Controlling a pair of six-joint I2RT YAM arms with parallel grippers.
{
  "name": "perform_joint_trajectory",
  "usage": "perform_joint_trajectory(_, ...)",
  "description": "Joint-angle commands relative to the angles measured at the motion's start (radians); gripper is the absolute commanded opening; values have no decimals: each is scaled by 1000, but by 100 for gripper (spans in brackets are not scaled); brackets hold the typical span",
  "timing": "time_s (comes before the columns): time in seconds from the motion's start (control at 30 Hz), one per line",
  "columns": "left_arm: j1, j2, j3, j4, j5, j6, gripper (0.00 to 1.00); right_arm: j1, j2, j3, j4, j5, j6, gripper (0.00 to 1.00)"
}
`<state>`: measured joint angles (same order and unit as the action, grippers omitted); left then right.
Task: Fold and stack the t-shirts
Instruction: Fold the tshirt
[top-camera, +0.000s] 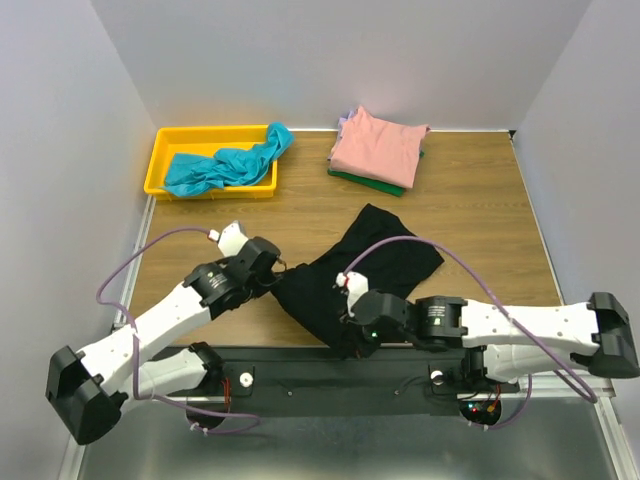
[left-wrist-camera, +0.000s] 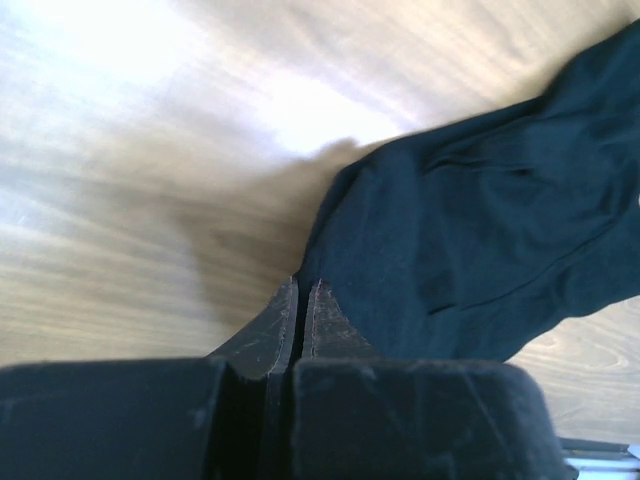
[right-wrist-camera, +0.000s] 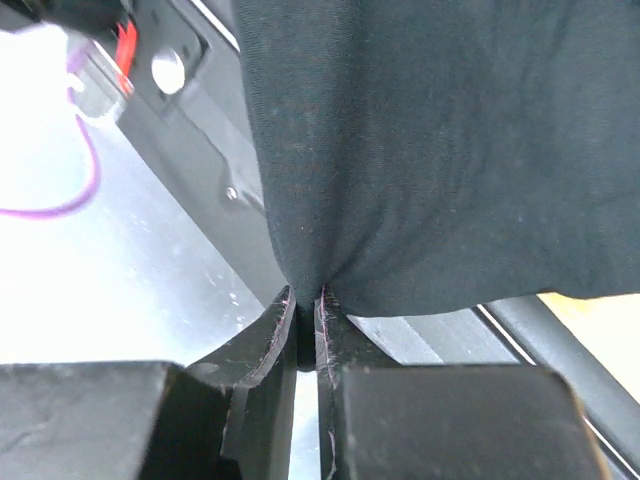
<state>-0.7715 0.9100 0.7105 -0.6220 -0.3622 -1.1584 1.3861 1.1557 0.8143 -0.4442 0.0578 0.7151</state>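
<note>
Right jaws clamped on near hem of black t-shirt (right-wrist-camera: 440, 150), over front edge of bench (top-camera: 480, 220). Left jaws closed, pinching same shirt's left edge. Shirt crumpled, mid-bench toward front. Far left: teal t-shirt (top-camera: 225, 168) draped in yellow bin (top-camera: 158, 152). Far right: salmon-pink t-shirt (top-camera: 378, 145) folded atop green t-shirt (top-camera: 365, 183).

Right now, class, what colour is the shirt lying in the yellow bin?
Teal shirt; top external view.

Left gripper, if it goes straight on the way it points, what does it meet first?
The black t-shirt, whose edge sits pinched at the left gripper's shut tips; beyond that, probably bare table.
</note>
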Motion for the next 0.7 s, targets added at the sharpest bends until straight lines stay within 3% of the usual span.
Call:
perform_joint_trajectory(0.0,0,102,147,39,-95,77,0,-39,-112,6,-56,145,40,0)
perform_joint_trajectory(0.27,0,378,444,202,-100,216,0,-304,-151,74,-229,201,-23,0)
perform_joint_trajectory(0.47,1,599,676,213,-95,302,0,-432,-166,127,-307,278,-72,0)
perform_joint_trajectory(0.67,1,786,866,228,-57,370,0,-610,-136,135,-326,226,-111,1)
